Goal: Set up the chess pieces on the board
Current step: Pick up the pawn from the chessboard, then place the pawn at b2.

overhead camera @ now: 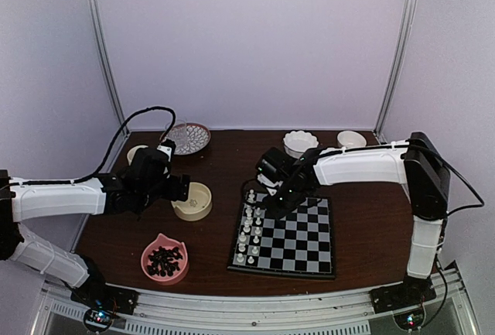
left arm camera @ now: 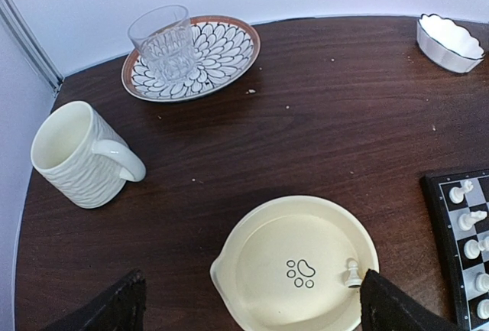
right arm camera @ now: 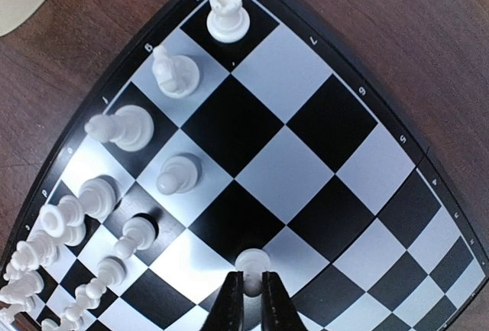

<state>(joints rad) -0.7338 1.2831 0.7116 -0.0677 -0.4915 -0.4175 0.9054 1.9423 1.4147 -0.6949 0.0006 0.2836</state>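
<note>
The chessboard [overhead camera: 298,238] lies at the table's front centre, with several white chess pieces [overhead camera: 246,236] standing along its left side. My right gripper [right arm camera: 251,285] is shut on a white pawn [right arm camera: 250,264], held over the board [right arm camera: 306,109] near its far left; in the top view this gripper [overhead camera: 272,210] is above that corner. More white pieces [right arm camera: 126,128] stand on squares nearby. My left gripper [left arm camera: 248,304] is open over a cream bowl [left arm camera: 294,266] holding one white pawn [left arm camera: 352,273] beside the right finger. In the top view it [overhead camera: 186,189] sits next to the bowl [overhead camera: 193,201].
A pink bowl of black pieces [overhead camera: 164,259] sits front left. A white mug [left arm camera: 76,155], a patterned plate [left arm camera: 218,56] with a glass [left arm camera: 163,40] and a scalloped white bowl [left arm camera: 449,40] stand at the back. Another small white bowl [overhead camera: 351,139] is far right.
</note>
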